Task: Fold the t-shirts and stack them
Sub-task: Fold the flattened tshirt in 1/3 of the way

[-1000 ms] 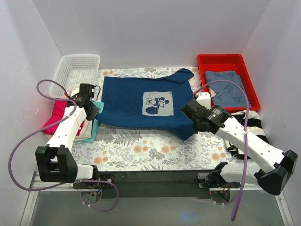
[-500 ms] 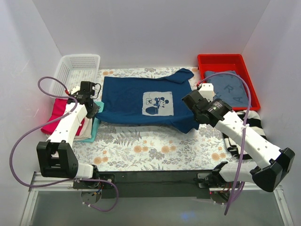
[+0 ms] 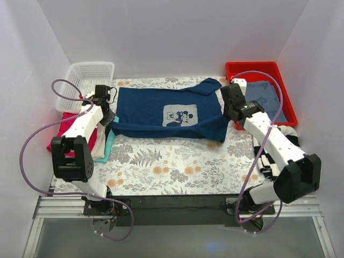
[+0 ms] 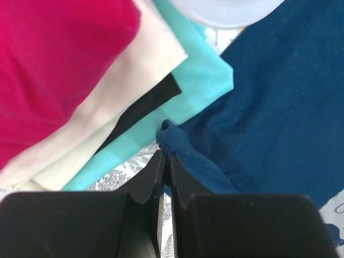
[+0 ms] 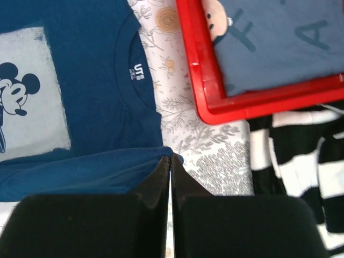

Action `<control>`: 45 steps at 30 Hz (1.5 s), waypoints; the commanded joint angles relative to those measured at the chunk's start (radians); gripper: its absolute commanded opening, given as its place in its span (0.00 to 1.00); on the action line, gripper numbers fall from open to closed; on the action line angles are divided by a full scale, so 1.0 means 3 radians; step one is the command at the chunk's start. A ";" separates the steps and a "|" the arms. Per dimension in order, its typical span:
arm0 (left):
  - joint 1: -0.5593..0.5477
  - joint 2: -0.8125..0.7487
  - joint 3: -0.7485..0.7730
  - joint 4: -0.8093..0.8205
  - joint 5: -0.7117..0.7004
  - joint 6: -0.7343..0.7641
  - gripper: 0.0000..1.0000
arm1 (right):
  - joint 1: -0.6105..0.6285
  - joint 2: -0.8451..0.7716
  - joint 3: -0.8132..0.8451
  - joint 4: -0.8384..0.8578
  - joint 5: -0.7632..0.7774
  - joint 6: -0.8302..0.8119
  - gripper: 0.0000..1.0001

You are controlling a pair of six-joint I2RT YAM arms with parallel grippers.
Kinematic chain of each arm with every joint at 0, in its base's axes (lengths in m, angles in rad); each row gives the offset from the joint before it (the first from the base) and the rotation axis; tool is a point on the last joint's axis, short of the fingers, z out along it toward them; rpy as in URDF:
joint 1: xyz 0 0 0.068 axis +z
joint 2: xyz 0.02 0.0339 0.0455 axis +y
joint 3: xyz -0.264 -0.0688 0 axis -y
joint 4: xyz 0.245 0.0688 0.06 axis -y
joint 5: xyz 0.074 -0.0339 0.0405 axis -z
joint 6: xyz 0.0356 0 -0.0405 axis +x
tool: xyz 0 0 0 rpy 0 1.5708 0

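The navy t-shirt (image 3: 156,110) with the pale-blue mouse print (image 3: 180,115) lies across the back of the floral table. My left gripper (image 3: 109,119) is shut on its left near edge (image 4: 174,141). My right gripper (image 3: 230,114) is shut on its right near edge (image 5: 161,161). Both hold the near edge lifted and carried toward the back, over the shirt. A stack of red-pink (image 3: 67,131), cream (image 4: 129,91) and teal (image 4: 196,88) shirts lies at the left, beside my left gripper.
A white basket (image 3: 86,80) stands at the back left. A red tray (image 3: 285,102) at the back right holds a grey-blue folded shirt (image 3: 263,99). A black-and-white striped cloth (image 3: 285,137) lies under my right arm.
Both grippers have moved toward the back of the table with the navy shirt's near edge, folding it over. The shirt now covers less of the table in front.
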 commanded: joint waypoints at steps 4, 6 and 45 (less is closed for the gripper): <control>0.0024 0.0306 0.0334 0.0335 0.0023 0.0130 0.00 | -0.0281 0.0409 0.0233 0.0709 -0.0455 -0.0439 0.01; 0.0024 0.0453 0.0406 0.0371 0.0043 0.0156 0.00 | -0.0307 0.0572 0.0330 0.0755 -0.0527 -0.0500 0.01; 0.0050 0.1049 0.0929 0.0269 0.0171 0.0243 0.49 | -0.0645 0.1464 0.0906 0.0582 -0.1433 -0.0649 0.48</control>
